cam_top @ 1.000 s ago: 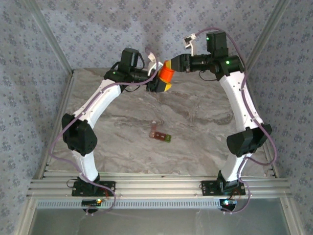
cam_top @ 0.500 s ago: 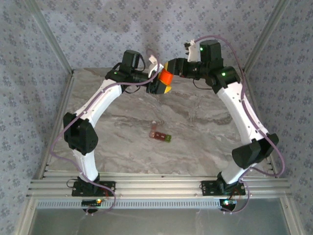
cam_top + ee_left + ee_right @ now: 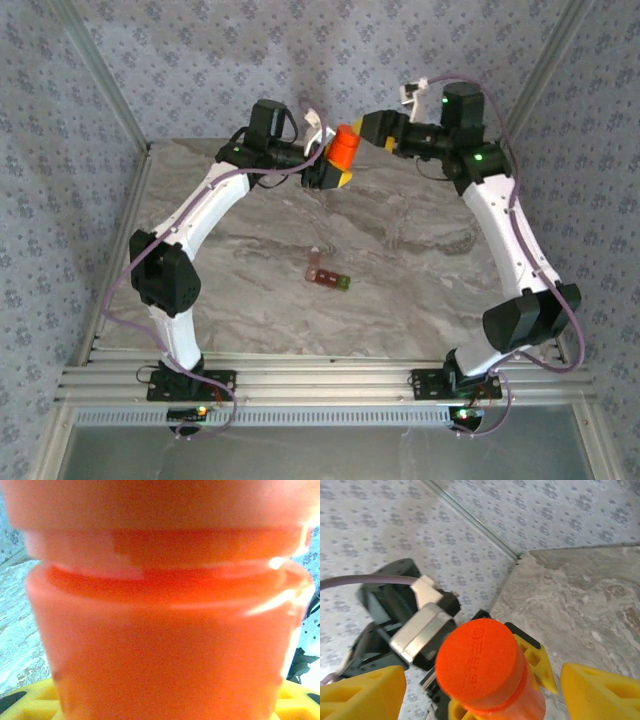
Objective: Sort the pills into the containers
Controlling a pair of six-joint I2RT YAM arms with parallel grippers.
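An orange pill bottle (image 3: 345, 148) with its orange cap (image 3: 480, 665) on is held up over the back of the table. My left gripper (image 3: 335, 172) is shut on its body, and the bottle (image 3: 165, 630) sits close against the left wrist camera. The left gripper's yellow fingers (image 3: 536, 661) hug the bottle below the cap. My right gripper (image 3: 369, 128) stands open just right of the cap, with its fingers (image 3: 365, 692) wide apart on either side and not touching it. The containers (image 3: 328, 275), a dark red-brown strip with a green end, lie mid-table. The pills are hidden.
The marbled table (image 3: 420, 260) is fenced by patterned walls and metal corner posts (image 3: 100, 80). An aluminium rail (image 3: 320, 385) runs along the near edge by the arm bases.
My right gripper has opened and drawn back to the right off the bottle's cap. The left gripper and the bottle have stayed where they were.
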